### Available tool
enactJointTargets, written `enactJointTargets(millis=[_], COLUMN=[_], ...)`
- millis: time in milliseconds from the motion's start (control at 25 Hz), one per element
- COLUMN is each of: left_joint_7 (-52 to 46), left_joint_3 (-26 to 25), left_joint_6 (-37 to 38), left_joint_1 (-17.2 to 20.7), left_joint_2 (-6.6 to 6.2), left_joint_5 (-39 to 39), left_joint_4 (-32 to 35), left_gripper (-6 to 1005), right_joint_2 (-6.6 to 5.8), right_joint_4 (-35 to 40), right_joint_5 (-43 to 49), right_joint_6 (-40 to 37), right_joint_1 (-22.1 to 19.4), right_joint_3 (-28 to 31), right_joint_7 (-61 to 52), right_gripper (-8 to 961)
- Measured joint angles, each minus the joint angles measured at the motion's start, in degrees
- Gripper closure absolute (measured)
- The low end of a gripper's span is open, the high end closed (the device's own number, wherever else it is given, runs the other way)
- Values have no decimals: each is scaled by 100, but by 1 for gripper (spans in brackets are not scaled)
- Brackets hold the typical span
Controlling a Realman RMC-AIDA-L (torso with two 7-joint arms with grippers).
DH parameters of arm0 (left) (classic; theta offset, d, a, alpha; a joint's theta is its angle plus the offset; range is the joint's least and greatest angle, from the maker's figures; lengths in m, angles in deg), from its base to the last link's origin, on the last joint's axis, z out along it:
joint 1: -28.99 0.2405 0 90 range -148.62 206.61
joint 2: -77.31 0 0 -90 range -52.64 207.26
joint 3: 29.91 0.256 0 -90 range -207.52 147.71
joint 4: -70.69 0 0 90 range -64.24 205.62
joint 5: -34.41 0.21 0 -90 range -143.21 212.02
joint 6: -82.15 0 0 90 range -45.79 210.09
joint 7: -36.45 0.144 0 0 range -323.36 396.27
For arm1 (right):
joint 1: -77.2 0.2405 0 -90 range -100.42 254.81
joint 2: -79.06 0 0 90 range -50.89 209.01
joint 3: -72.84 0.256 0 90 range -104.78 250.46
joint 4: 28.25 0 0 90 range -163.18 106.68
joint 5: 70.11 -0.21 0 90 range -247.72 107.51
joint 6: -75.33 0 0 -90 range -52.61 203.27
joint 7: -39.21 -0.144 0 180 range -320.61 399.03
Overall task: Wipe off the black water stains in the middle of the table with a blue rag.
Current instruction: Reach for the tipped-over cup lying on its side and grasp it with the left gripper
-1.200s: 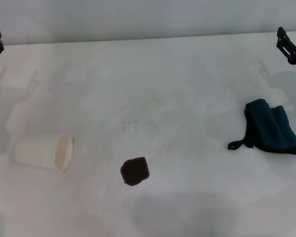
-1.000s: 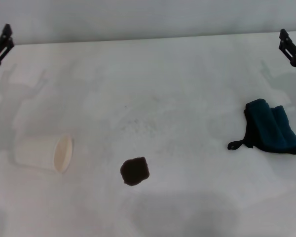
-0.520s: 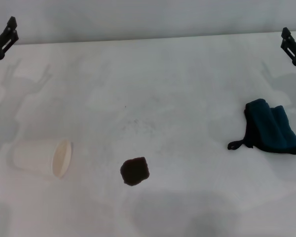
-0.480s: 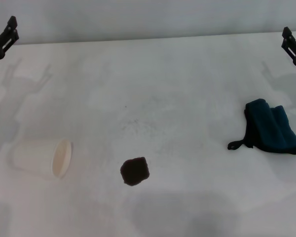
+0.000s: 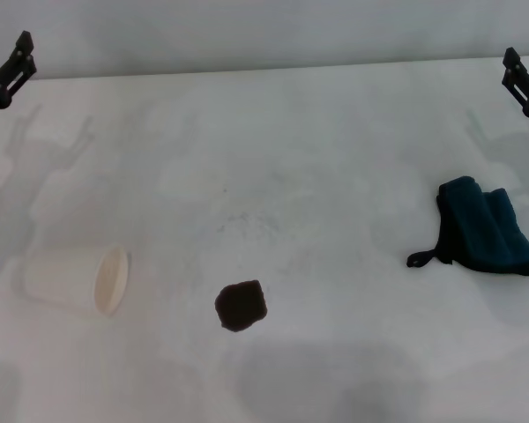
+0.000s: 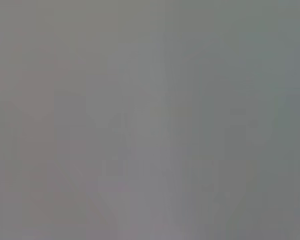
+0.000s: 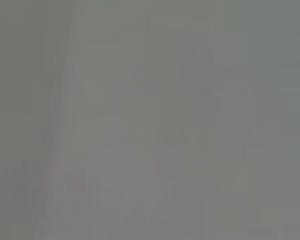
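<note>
So the black water stains point(image 5: 241, 305) sit low in the head view, a bit left of centre, one dark ragged blot on the white table point(image 5: 317, 159). Nothing is touching it yet.

The blue rag point(image 5: 487, 227) is way over at the right edge, mid-height, well apart from the blot. It's bunched in a loose fold with its long axis slanting from upper left down to lower right, and a thin black loop trails off its lower-left corner toward the middle of the table.

Off to the lower left lies a paper cup point(image 5: 75, 279), tipped on its side with the mouth facing right, toward the stain but clear of it.

Grippers: the right gripper point(image 5: 522, 84) pokes in at the upper right corner, and the rag lies below it in the frame and slightly left. The left gripper point(image 5: 5, 73) is at the upper left corner, far from the rag. Both are open, though only a bit of each shows, and both wrist views are blank grey.

My guess is the right arm takes the pickup, since it's clearly the nearer one, then carries the rag left and down to the blot.
</note>
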Motion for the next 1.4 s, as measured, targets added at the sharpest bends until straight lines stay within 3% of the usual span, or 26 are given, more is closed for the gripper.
enactJointTargets(millis=[880,1000,1240,1400], left_joint_7=[-465,-886,-2273,-3331], left_joint_3=[9,143,318,315], left_joint_6=[201,238,433,665], left_joint_1=[11,10,-166,-446], left_joint_2=[8,-14,-4,-5], left_joint_5=[-4,27,345,1035], left_joint_4=[-265,-366,-1324,-2243], left_gripper=[121,122,122,122], right_joint_2=[4,5,9,9], right_joint_4=[-2,-19,-83,-103], right_joint_5=[4,4,3,3], right_joint_6=[71,70,61,43], right_joint_1=[-64,-64,-56,-40], right_joint_3=[6,0,21,27], right_joint_7=[0,0,0,0], right_gripper=[170,170,170,170])
